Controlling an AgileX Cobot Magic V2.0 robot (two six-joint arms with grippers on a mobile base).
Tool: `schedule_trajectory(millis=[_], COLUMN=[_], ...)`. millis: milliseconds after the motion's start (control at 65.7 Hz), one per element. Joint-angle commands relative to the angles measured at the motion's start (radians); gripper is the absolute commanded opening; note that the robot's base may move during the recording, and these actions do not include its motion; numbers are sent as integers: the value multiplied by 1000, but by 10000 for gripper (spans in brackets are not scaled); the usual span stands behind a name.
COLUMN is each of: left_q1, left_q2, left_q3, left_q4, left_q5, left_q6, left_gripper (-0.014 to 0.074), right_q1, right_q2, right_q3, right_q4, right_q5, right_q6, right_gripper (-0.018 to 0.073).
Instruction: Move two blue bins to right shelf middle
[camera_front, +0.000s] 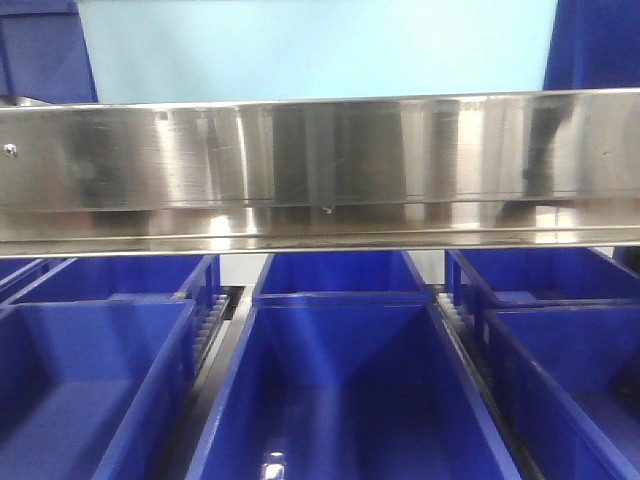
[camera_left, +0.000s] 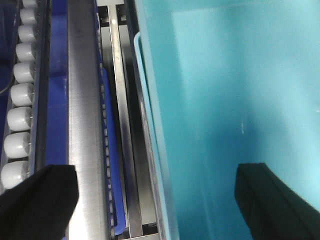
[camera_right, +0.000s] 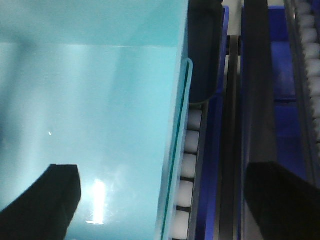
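While pale blue bin (camera_front: 320, 50) rests behind steel shelf rail (camera_front: 320, 160), left fingers (camera_left: 270, 200) and right fingers (camera_right: 45, 200) straddle its side walls, spread wide, clamping nothing. Judging: either grasp pending or bin already delivered; second bin unseen.

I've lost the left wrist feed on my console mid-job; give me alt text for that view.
A pale blue bin fills the right half, its side wall running up between the two black fingers of the open left gripper, one inside the bin, one outside over a steel rail. Along the left edge run white rollers.
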Motion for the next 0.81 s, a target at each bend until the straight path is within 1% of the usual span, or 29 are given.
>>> schedule_trajectory(millis=[0, 122, 259, 442, 487, 609, 685, 731, 777, 792], left_q1=[5, 5, 5, 5, 5, 5, 5, 5, 5, 5], left_q2=[-35, -41, -41, -41, -41, -41, -41, -39, -35, -31], left_q3=[-9, -6, 55, 169, 194, 255, 291, 308, 316, 319], left_q4=[9, 22, 18, 13, 1, -63, -73, -73, -73, -73], left_q5=[17, 44, 44, -49, -73, -144, -175, -180, -175, -173], left_q6=[1, 1, 1, 1, 1, 1, 1, 1, 1, 1], left_gripper=[519, 519, 519, 519, 519, 519, 516, 510, 487, 477], right_q1=[-3, -3, -3, 17, 23, 37, 39, 39, 39, 39], right_q2=[-28, -27, -27, -25, -14, 22, 40, 51, 60, 66], right_q3=[-8, 4, 67, 166, 171, 171, 171, 171, 171, 171], right_q4=[-14, -14, -14, -10, -10, -6, -6, -5, -4, -4], right_q5=[25, 82, 51, -57, -69, -71, -68, -59, -47, -42], right_q6=[-4, -4, -4, -4, -4, -6, -6, -6, -6, -6], right_gripper=[559, 559, 559, 559, 559, 559, 557, 540, 494, 464])
